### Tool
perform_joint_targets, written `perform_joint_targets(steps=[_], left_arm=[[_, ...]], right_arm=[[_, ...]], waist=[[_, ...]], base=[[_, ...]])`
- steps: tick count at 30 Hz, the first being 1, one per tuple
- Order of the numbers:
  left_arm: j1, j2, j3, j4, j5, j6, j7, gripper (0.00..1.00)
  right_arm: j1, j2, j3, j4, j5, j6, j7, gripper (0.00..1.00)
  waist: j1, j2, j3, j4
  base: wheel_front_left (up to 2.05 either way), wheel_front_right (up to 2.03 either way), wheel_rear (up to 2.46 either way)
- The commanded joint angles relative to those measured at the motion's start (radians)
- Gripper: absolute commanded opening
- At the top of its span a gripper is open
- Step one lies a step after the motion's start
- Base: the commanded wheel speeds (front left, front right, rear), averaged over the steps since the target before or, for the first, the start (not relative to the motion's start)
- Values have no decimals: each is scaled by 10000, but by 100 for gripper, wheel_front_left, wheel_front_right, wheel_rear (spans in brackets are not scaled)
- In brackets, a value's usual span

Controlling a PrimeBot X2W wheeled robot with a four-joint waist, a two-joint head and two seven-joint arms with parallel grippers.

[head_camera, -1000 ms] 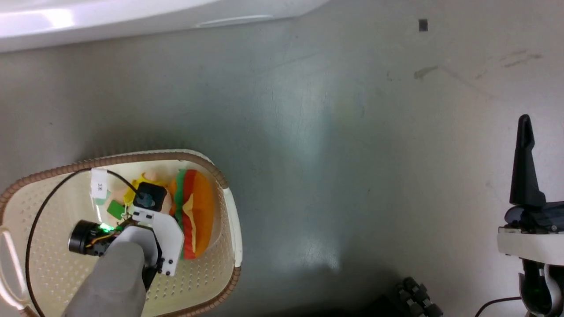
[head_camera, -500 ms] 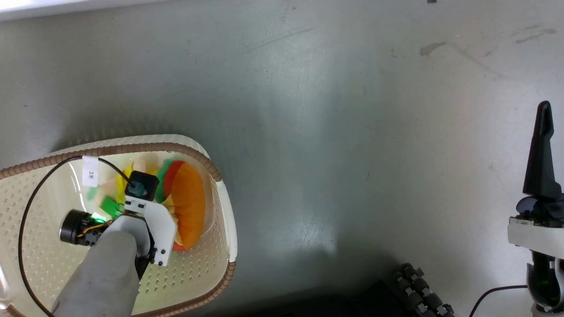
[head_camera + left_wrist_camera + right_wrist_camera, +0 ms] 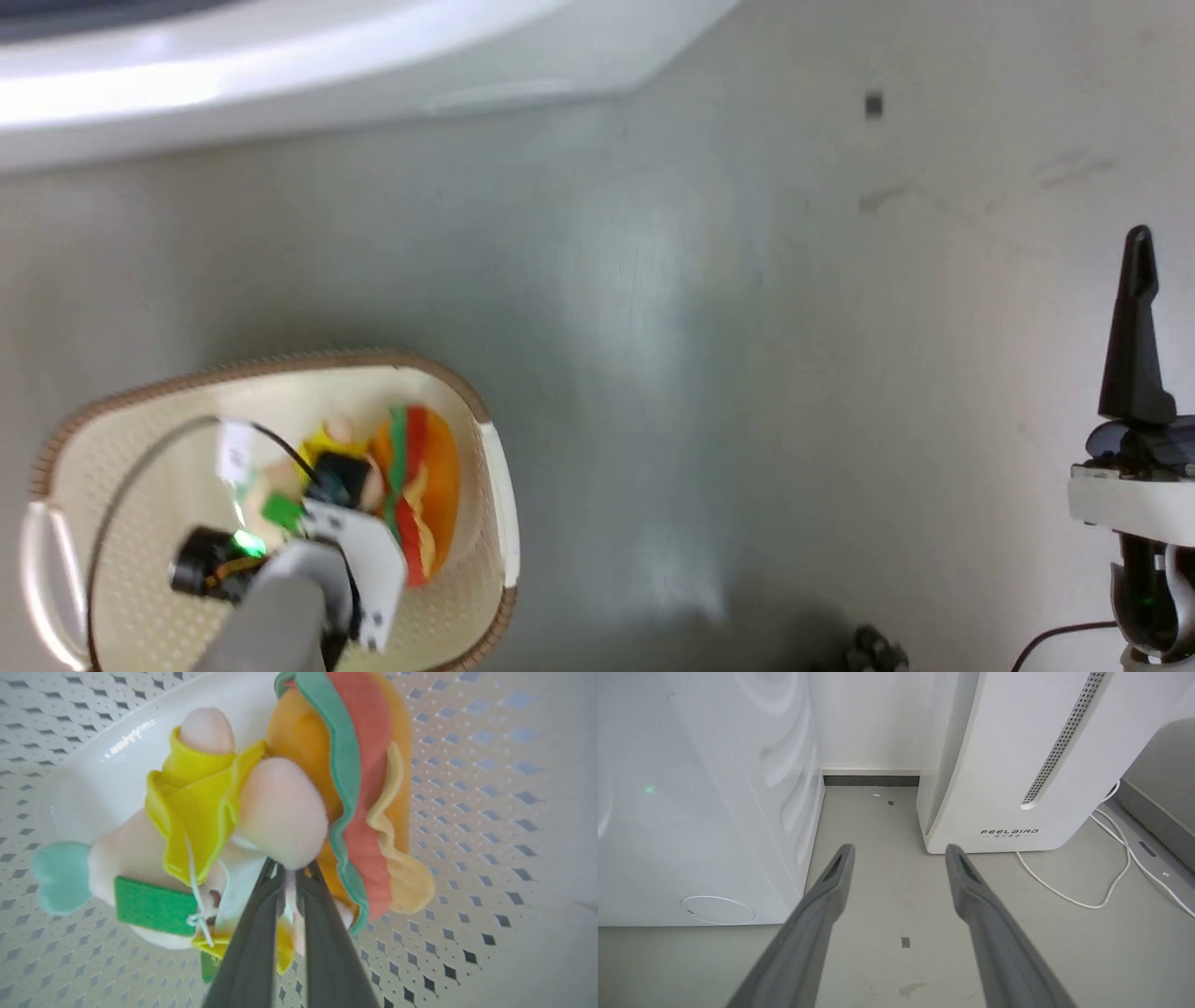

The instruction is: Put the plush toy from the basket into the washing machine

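The plush toy [image 3: 415, 504] lies against the right wall of the cream basket [image 3: 499, 504], an orange hamburger with green, red and yellow layers joined to a pink figure in yellow [image 3: 196, 807] with a green tag [image 3: 154, 905]. My left gripper [image 3: 290, 870] is down inside the basket, shut on the pink figure's soft part beside the burger [image 3: 355, 788]. In the head view my left wrist hides its fingers. My right gripper [image 3: 899, 851] is open and holds nothing above the floor, far right of the basket. The washing machine [image 3: 280, 84] shows as a white edge at the top.
In the right wrist view the washer's white front panel [image 3: 691, 812] stands left and the white FEELBIRD appliance [image 3: 1017, 765] right, with a strip of grey floor between. A white cable [image 3: 1087, 886] lies on the floor at the right. Bare floor [image 3: 747, 373] spreads between basket and right arm.
The head camera has shifted, so the whole picture moved. My left gripper stays on the plush in the basket; the burger turned orange side up, then back to showing its layers.
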Motion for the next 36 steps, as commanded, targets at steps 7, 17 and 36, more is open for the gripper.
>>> perform_joint_targets(steps=[7,17,36], left_arm=[[1143,-355,-127,5,-120,-111,-924,0],[2396,-490,397,-2056,-485,104,-1323,0],[5317,-691,2279,-9077,431,679,-1327,0]], right_arm=[[367,-2,0,282,-229,-9,-44,100],[1117,-2,-111,538,-397,-9,-44,100],[1967,-2,-218,859,-297,-9,-44,100]], waist=[[0,0,-2633,394],[0,0,-4617,1151],[0,0,-6548,1895]], base=[[0,0,0],[0,0,0],[0,0,0]])
